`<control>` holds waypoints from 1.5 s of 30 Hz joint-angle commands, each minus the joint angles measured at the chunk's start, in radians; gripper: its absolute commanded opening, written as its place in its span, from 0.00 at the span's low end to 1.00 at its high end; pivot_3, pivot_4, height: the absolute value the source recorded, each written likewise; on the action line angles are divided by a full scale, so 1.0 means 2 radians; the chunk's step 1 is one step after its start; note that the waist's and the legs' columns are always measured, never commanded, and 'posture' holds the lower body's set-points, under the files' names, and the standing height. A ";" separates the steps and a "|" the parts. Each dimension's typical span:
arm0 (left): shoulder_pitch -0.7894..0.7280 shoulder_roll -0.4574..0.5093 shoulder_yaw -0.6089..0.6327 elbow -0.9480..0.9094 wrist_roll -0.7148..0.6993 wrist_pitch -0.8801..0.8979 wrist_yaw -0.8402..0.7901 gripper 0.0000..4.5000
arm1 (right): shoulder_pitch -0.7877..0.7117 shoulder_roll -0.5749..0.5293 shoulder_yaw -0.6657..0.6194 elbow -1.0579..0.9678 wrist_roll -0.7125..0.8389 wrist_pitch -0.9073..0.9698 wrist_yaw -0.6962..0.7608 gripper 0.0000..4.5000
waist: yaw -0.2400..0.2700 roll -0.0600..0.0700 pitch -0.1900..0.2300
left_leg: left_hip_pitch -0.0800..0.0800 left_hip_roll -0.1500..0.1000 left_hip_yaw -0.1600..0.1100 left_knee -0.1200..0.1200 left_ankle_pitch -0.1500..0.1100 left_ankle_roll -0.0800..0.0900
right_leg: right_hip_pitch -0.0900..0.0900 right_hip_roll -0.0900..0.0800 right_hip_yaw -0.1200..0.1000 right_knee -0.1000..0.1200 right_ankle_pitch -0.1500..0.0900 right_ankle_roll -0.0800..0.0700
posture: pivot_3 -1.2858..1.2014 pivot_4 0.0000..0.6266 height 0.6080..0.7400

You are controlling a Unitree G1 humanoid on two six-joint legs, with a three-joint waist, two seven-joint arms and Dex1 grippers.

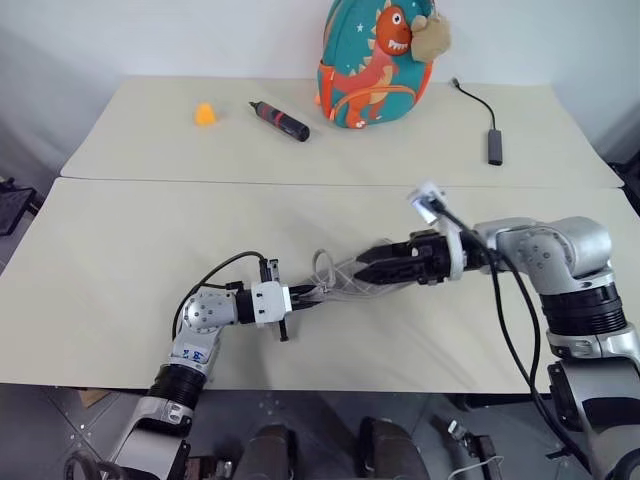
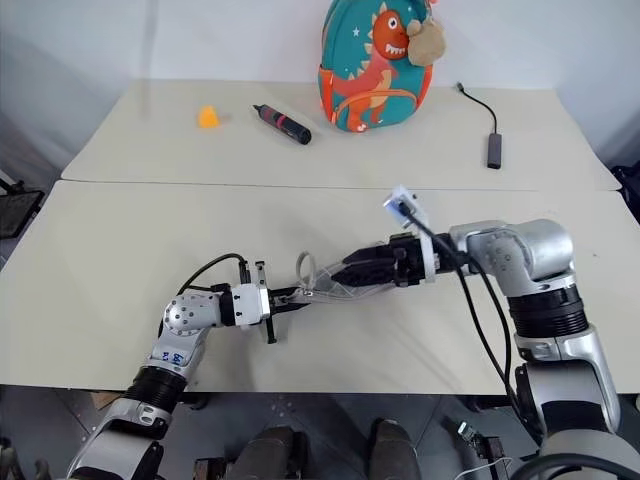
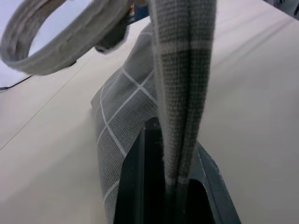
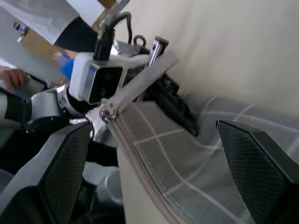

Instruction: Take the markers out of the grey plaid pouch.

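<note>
Both of my grippers meet at the grey plaid pouch, which hangs between them just above the near table, a little right of the middle. My left gripper points to the right and is clenched on the pouch's left end; in the left wrist view the plaid fabric is pinched edge-on between my two black fingers. My right gripper points left toward it with its fingers spread wide, one on each side of the pouch's right part, and I cannot tell whether they touch the cloth. In that view the zipper line runs down the pouch's left edge.

The pouch's long axis runs left to right across the table, its right end lifted slightly higher and farther than the left. A pale fabric loop stands up from its left part, just beside my left gripper.

On the far table, well apart from the pouch, a black marker with a red band lies slanted, with a small orange object to its left. The teal dinosaur backpack stands upright to the marker's right, and a dark cable with an adapter lies farther right. I can see no markers at the pouch itself.
</note>
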 commanded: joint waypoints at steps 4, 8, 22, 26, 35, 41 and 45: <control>0.009 0.003 -0.006 -0.024 -0.007 0.016 0.012 0.00 | -0.009 0.032 -0.023 -0.009 0.026 0.011 -0.022 0.99 | -0.001 0.000 0.000 | -0.001 0.000 -0.001 0.000 0.000 0.000 | 0.000 0.000 -0.001 0.000 0.000 0.000 | 0.52 0.24 1.00; 0.013 0.004 -0.009 -0.031 -0.006 0.024 0.014 0.00 | -0.006 0.046 -0.026 -0.020 0.045 0.019 -0.020 0.99 | -0.002 0.000 0.000 | -0.001 0.000 -0.001 0.000 0.000 0.000 | 0.000 0.000 -0.002 0.000 0.000 0.000 | 0.52 0.24 1.00; 0.005 0.005 -0.006 -0.032 -0.012 0.046 0.020 0.00 | 0.007 0.090 -0.020 -0.027 0.048 0.007 -0.045 0.38 | -0.002 0.000 0.000 | -0.001 0.000 -0.001 0.000 0.000 0.000 | 0.000 0.000 -0.002 0.000 0.000 0.000 | 0.52 0.24 1.00; 0.006 0.009 -0.002 -0.035 -0.018 0.054 0.020 0.00 | 0.012 0.097 -0.028 -0.026 0.045 -0.013 -0.048 0.07 | -0.003 0.000 0.000 | -0.001 0.000 -0.001 0.000 0.000 0.000 | 0.000 0.000 -0.002 0.000 0.000 0.000 | 0.52 0.24 1.00; 0.027 0.010 0.016 -0.111 -0.142 0.207 -0.011 0.00 | 0.021 0.067 -0.092 -0.022 0.091 -0.038 -0.004 0.01 | -0.002 0.000 0.000 | -0.001 0.000 -0.001 0.000 0.000 0.000 | 0.000 0.000 -0.002 0.000 0.000 0.000 | 0.52 0.24 1.00; 0.061 0.043 0.035 -0.193 -0.254 0.414 -0.029 0.00 | 0.006 0.038 -0.170 0.023 0.125 -0.031 -0.025 0.01 | -0.004 0.000 0.000 | -0.001 0.000 -0.002 0.000 0.000 0.000 | 0.000 0.001 -0.002 0.000 0.000 0.000 | 0.52 0.24 1.00; 0.073 0.050 0.049 -0.221 -0.287 0.473 -0.022 0.00 | -0.001 0.035 -0.208 0.051 0.125 -0.047 -0.064 0.01 | -0.003 0.000 0.000 | -0.001 0.000 -0.002 0.000 0.000 0.000 | 0.000 0.001 -0.001 0.000 0.000 0.000 | 0.52 0.24 1.00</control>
